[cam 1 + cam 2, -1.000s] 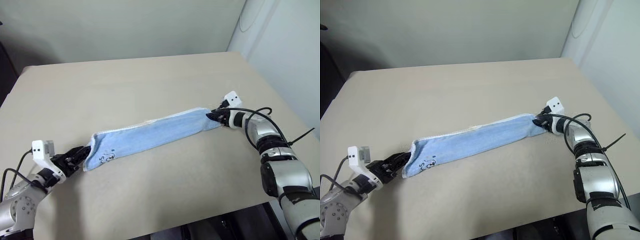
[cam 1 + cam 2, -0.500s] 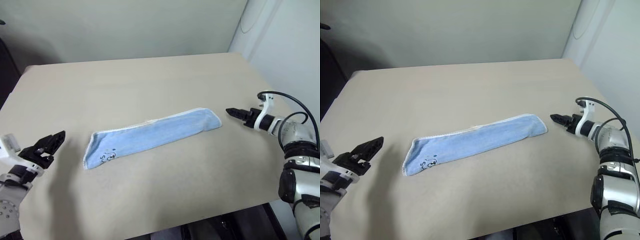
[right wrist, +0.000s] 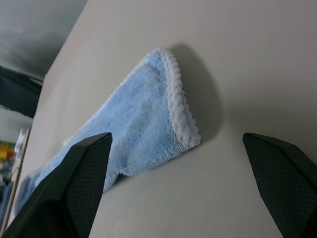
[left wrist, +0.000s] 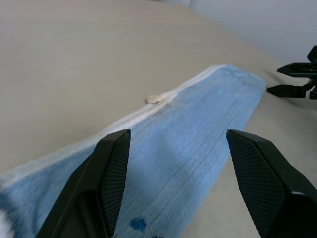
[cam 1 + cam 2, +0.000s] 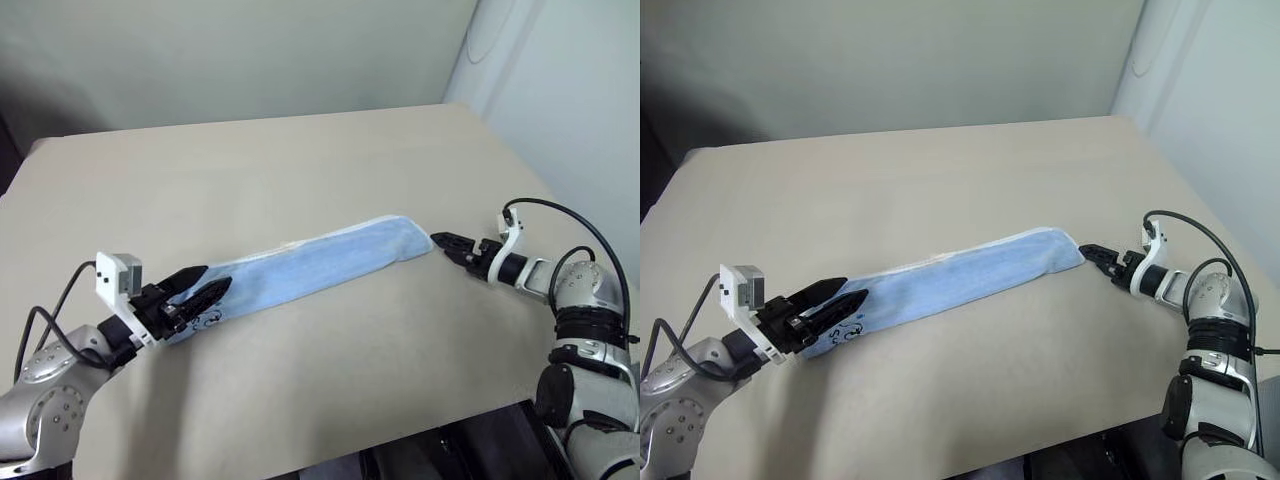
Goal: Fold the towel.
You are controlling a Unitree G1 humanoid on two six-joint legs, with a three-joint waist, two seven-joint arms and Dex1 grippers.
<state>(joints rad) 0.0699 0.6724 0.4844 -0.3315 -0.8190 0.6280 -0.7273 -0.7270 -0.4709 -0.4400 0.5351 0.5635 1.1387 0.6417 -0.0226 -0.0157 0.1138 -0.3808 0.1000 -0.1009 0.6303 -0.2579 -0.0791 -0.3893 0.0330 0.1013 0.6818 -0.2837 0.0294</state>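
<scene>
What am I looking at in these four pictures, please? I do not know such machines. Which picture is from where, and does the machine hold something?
This is a humanoid robot with two arms, each ending in two black fingers. Two pictures come from cameras on its head, looking down on a beige table. The other two come from cameras on its wrists, looking along the fingers. On the table lies a light blue towel, folded into a long strip. The left gripper is open at one end of it, the right gripper open just beyond the other end. Nothing is held.
</scene>
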